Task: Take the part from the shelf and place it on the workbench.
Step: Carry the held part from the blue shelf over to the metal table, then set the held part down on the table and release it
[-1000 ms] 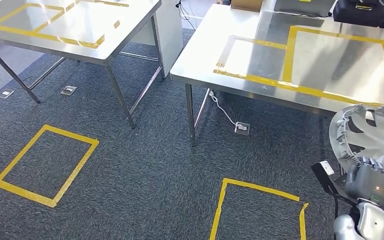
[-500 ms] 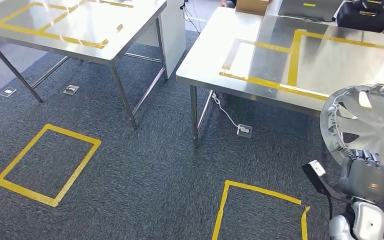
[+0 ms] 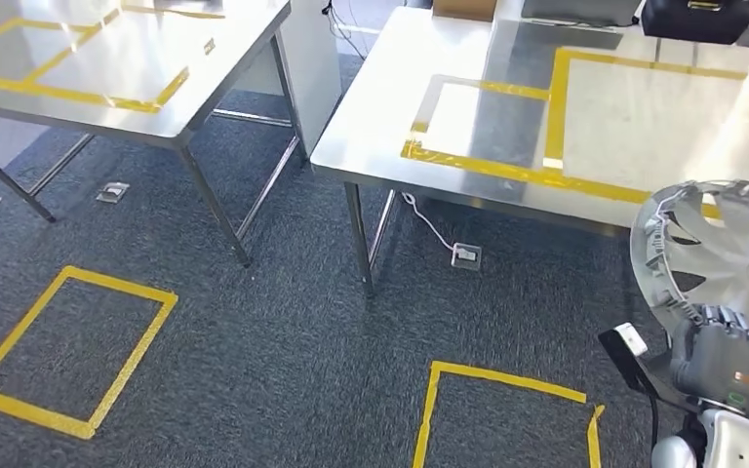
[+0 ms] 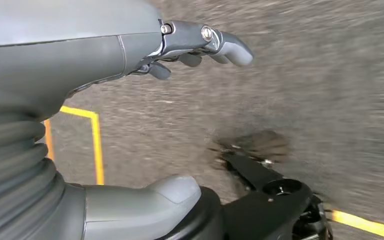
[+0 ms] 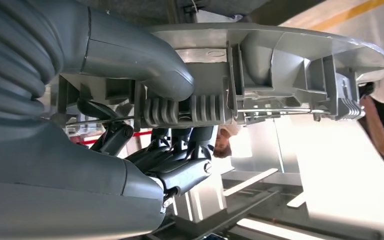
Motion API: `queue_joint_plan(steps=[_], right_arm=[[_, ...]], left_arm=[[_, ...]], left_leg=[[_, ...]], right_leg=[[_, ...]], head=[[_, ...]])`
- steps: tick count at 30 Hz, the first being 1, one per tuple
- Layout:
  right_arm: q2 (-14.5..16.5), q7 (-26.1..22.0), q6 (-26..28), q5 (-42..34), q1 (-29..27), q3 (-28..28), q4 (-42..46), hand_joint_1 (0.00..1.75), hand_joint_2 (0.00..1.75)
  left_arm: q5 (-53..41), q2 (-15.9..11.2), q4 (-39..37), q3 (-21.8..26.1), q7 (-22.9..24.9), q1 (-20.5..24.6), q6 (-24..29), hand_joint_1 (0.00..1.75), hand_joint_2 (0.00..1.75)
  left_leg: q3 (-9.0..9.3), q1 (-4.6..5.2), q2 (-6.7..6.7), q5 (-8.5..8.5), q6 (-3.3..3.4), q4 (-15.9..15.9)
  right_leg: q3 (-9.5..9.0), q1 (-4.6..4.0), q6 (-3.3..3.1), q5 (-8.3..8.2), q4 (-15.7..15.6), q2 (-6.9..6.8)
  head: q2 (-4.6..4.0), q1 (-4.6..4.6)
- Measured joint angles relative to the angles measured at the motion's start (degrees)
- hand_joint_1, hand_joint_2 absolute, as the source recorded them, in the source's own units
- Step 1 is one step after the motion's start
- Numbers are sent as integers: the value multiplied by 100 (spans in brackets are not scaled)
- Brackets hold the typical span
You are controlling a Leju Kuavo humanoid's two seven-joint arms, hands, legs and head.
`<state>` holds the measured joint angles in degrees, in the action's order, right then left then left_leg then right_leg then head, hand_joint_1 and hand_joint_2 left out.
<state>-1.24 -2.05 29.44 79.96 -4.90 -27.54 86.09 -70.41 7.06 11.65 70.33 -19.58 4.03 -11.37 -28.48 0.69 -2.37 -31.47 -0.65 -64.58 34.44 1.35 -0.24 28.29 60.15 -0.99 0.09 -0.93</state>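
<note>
Wheel cover [image 3: 727, 255] stood at the frame's lower right, its lower rim gripped in my right hand [image 3: 722, 353], apparently overlapping the workbench [image 3: 507, 107] edge; my left hand [image 4: 130, 45] hung empty, fingers spread.

My right hand [image 3: 720, 363] grips the round silver-grey plastic wheel cover [image 3: 717, 255] by its lower rim, face tilted up toward me. It hangs just off the near edge of the yellow-taped steel workbench [image 3: 507, 97].

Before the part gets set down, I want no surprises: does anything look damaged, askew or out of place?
Nothing stands out. The right hand grips the wheel cover by its rim, intact, beside the workbench.
</note>
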Motion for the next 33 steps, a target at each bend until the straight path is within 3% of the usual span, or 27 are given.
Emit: queue_joint_plan(steps=[1,2,3,5,6,7,8,10,11,12,13,14,15,16,17,18,19,20,21,22,23,25,26,27,30,31,33], right_arm=[[5,-9,-7,-11,-11,-9,32,175,175],[13,-25,-16,-20,-16,-14,56,175,175],[22,-39,-28,-22,-18,-15,74,175,175],[43,-60,-55,-22,-36,-15,95,175,175],[54,-63,-63,-21,-45,-15,99,175,175],[66,-68,-69,-17,-51,-15,101,175,175],[81,-73,-73,-8,-58,-15,100,175,175],[115,-81,-80,43,-55,-15,94,175,175],[131,-76,-76,104,-55,-14,94,175,175],[144,-64,-65,188,-51,-12,95,175,175],[151,-32,-53,297,-47,-10,98,175,175],[156,-1,-40,405,-44,-8,100,175,175],[158,29,-32,492,-30,-5,98,175,175],[161,55,-26,550,-11,-1,95,175,175],[164,61,-20,580,7,4,91,175,175],[167,67,-12,594,21,8,86,175,175],[169,74,-4,600,26,10,81,175,175],[170,84,1,604,25,11,77,175,175],[171,93,4,605,23,11,73,175,175],[171,100,4,607,22,11,69,175,175],[172,102,4,611,21,11,65,175,175],[172,98,3,630,-1,14,43,175,175],[173,102,1,640,-12,15,33,175,175],[174,104,-3,646,-15,19,25,175,175],[180,115,-28,649,32,26,22,175,175],[180,116,-33,649,46,26,22,175,175],[180,111,-34,652,69,27,22,175,175]], left_arm=[[-2,2,-2,-1,-1,11,-2,0,175],[-3,4,-3,-1,0,10,-4,0,175],[-4,7,-4,-2,2,-2,-5,0,175],[-4,7,-6,-2,4,-35,-6,0,175],[-4,4,-7,-2,4,-47,-5,0,175],[-2,-1,-7,-2,4,-58,-3,0,175],[1,-8,-7,-2,4,-73,-1,0,175],[6,-31,-6,-2,6,-113,10,0,175],[7,-41,-5,-2,10,-133,15,0,175],[9,-43,-5,-2,13,-138,20,0,175],[10,-42,-2,-2,14,-129,25,0,175],[11,-33,-1,-2,11,-115,30,0,175],[12,-26,2,-2,6,-92,38,0,175],[13,-24,4,-2,2,-76,46,0,175],[13,-20,3,-2,3,-72,52,0,175],[14,-17,3,-2,2,-74,58,0,175],[14,-15,1,-2,-6,-82,61,0,175],[13,-12,-1,-2,-22,-90,64,0,175],[9,-9,-2,-2,-46,-96,71,0,175],[4,-8,-2,-2,-66,-98,80,0,175],[0,-4,-3,-2,-79,-104,95,0,175],[-7,5,-12,-3,-78,-105,133,0,175],[-8,5,-15,-3,-74,-108,153,0,175],[-9,3,-17,-3,-72,-101,168,0,175],[-10,-5,-7,-3,-77,-71,191,0,175],[-10,-1,-5,-4,-79,-53,192,0,175],[-10,10,-6,-4,-81,-25,193,0,175]], left_leg=[[-292,-21,82,59,-31,-428],[-614,-36,146,-6,-57,-834],[-917,-47,174,-207,-75,-1124],[-1326,-52,185,-754,-90,-1222],[-1437,-50,199,-882,-87,-1056],[-1503,-46,232,-785,-77,-774],[-1536,-43,316,-362,-54,-399],[-1570,-20,558,746,3,333],[-1557,-4,658,1132,26,539],[-1518,6,687,1246,48,631],[-1415,10,675,1213,72,631],[-1295,9,645,1159,101,657],[-1150,6,607,1076,139,684],[-994,12,579,980,170,710],[-842,19,548,867,197,738],[-677,29,513,758,221,770],[-506,40,488,655,237,802],[-330,51,475,554,252,836],[-156,66,468,450,260,865],[11,84,471,339,265,885],[136,100,471,221,273,900],[322,148,481,-22,277,845],[361,160,489,-129,271,820],[408,170,497,-201,255,778],[334,175,448,-210,168,462],[187,166,403,-233,127,186],[-259,105,322,-487,47,-511]], right_leg=[[-100,10,-33,71,-20,54],[-207,19,-53,152,-39,115],[-329,29,-63,236,-63,193],[-622,54,-53,420,-117,359],[-785,70,-41,516,-150,439],[-953,85,-25,618,-189,514],[-1089,105,-10,718,-234,581],[-1296,128,44,915,-317,733],[-1393,137,74,979,-372,807],[-1474,137,110,967,-385,870],[-1508,139,145,897,-332,891],[-1473,140,167,755,-138,817],[-1320,129,180,604,188,659],[-1103,103,183,542,562,474],[-852,66,175,595,901,293],[-598,22,169,797,1129,190],[-368,-19,167,1100,1225,153],[-168,-50,162,1406,1208,144],[7,-73,148,1611,1094,145],[155,-92,121,1602,894,146],[284,-109,79,1287,620,146],[500,-156,-3,90,90,154],[552,-173,-31,-384,-44,159],[573,-186,-52,-623,-90,163],[433,-148,-136,-519,-91,154],[368,-130,-159,-477,-105,148],[250,-117,-176,-379,-122,138]], head=[[0,11],[0,20],[0,25],[0,32],[0,33],[0,38],[0,48],[0,81],[0,103],[0,121],[0,142],[0,146],[0,143],[0,136],[0,123],[0,117],[0,110],[0,105],[0,97],[0,88],[0,78],[0,91],[0,102],[0,116],[0,124],[0,130],[0,142]])
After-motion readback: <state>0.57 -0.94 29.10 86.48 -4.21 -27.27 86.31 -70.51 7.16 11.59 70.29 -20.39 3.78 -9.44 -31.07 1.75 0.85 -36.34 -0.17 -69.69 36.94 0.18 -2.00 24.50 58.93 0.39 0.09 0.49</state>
